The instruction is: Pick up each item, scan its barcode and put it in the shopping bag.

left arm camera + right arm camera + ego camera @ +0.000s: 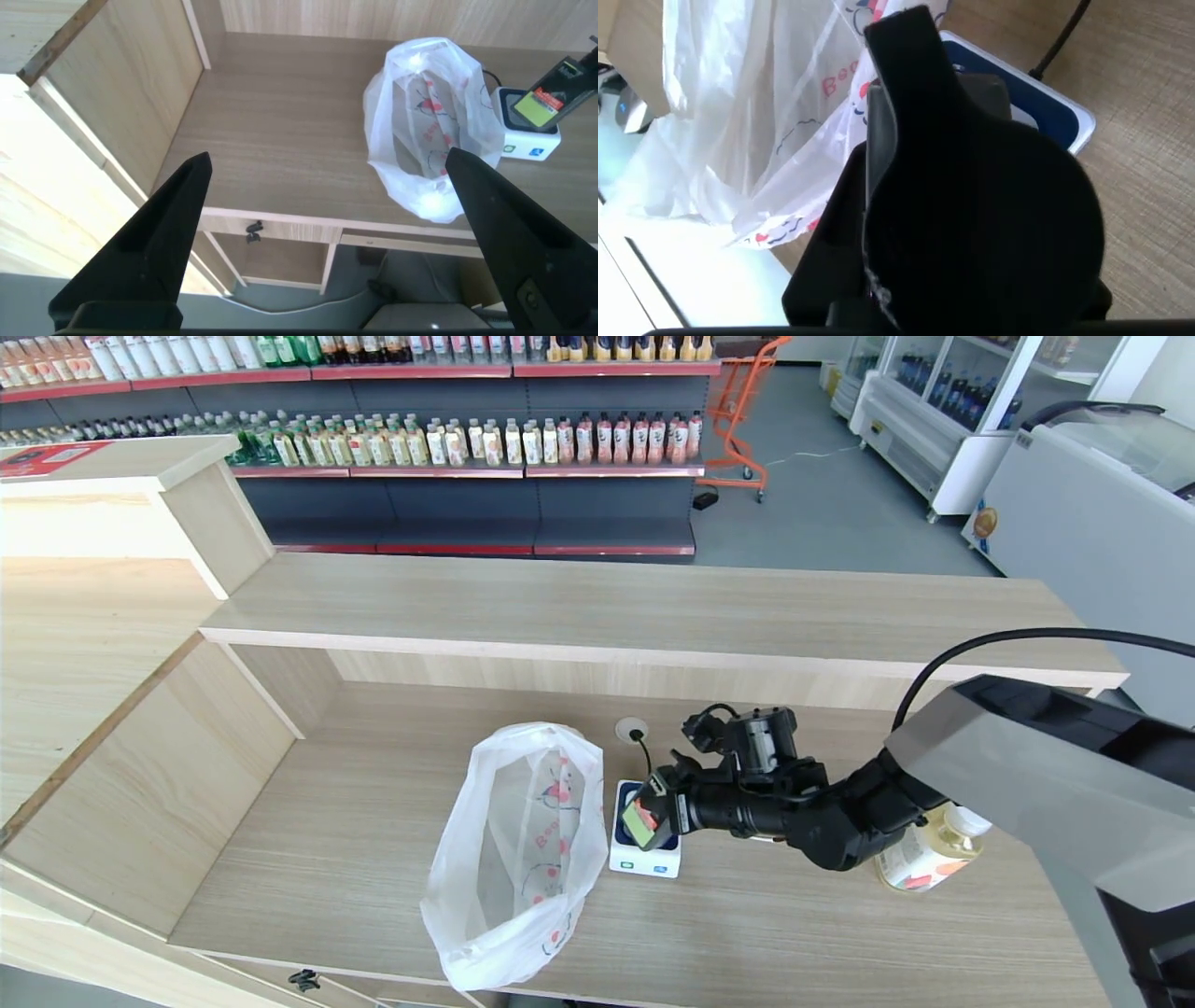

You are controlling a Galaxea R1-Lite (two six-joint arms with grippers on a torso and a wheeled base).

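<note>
Item (639, 823) (green face) in right gripper (651, 814) | bottle (926, 864) half-hidden behind arm (840, 812)

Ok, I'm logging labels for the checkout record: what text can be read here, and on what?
Nothing reads clearly enough to quote.
Shopping bag: red lettering, blurred.
Item in the right tool: green and red label, too small.
Scanner: small front marks, unreadable.
Bottle: label print too small.
Red counter sign: too small.

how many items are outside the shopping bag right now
2. A small green pack held in the right tool over the scanner, and a bottle standing on the counter behind the right arm. That arm may hide others.
</note>
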